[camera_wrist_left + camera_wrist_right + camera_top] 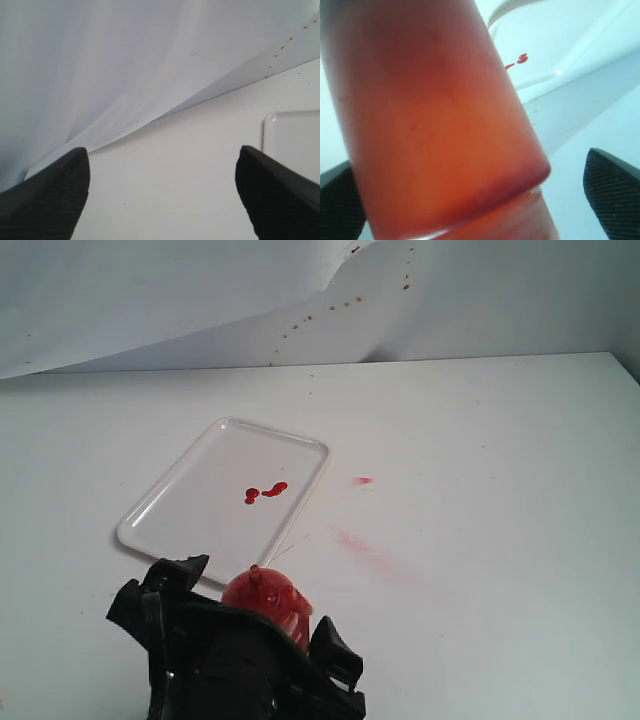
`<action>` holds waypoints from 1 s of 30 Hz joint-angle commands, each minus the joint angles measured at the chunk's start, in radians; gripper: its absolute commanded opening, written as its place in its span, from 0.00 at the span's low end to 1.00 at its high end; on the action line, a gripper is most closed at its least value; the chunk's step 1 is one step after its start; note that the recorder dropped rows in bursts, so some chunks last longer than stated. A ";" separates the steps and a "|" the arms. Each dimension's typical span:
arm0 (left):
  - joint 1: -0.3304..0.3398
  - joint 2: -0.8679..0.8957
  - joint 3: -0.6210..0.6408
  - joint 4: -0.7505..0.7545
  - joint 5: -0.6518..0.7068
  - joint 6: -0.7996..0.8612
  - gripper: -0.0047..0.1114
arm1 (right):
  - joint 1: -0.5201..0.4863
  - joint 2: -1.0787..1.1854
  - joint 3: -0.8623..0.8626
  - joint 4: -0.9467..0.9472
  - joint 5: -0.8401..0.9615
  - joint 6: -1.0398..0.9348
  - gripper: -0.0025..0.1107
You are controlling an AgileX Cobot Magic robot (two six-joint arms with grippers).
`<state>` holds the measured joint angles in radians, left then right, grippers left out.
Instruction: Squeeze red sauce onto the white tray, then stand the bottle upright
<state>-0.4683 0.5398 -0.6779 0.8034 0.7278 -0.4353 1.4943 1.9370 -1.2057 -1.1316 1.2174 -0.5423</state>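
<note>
Down at the near side of the table (500,490), just off the tray's (190,490) near corner, stands the bottle (265,602). Its rounded red top and small nozzle point up; its base is hidden behind the black right gripper (258,600). That gripper is spread wide, with one finger on each side of the bottle. In the right wrist view the bottle (435,125) fills most of the picture. It is a cloudy, see-through cylinder, orange-red through the middle and darker toward one end, with a ridged collar below. One textured finger (615,190) stands plainly clear of it, so nothing is being squeezed.

On the tray, towards its middle, lie a few glossy deep-red blobs of sauce (262,492), small, rounded and close together. The tray is shiny white with rounded corners and a low rim, and it lies at a slant to the table edge. Past its right side the table carries a small red dab (362,481) and a faint pink smear (365,548).

The left gripper (162,152) is wide open with nothing between its fingers, and one tray corner (295,135) shows beyond it. Tiny brownish specks (345,306) dot the white backdrop (150,300).
</note>
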 commanded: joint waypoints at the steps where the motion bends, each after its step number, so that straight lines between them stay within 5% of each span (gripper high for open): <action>1: -0.001 -0.005 0.005 -0.005 -0.014 -0.009 0.70 | 0.032 -0.030 -0.001 -0.084 0.004 0.091 0.95; 17: -0.001 -0.005 0.005 -0.009 -0.014 -0.009 0.70 | 0.032 -0.247 -0.001 -0.089 0.004 0.134 0.95; 25: -0.001 -0.032 0.005 -0.035 -0.068 -0.009 0.70 | 0.030 -0.598 -0.001 -0.161 0.004 0.937 0.95; 30: -0.001 -0.092 0.005 -0.133 -0.140 -0.009 0.69 | 0.030 -0.820 -0.001 -0.049 0.004 1.139 0.95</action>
<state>-0.4683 0.4769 -0.6779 0.7235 0.6411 -0.4353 1.5227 1.2268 -1.2057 -1.2470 1.2133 0.4886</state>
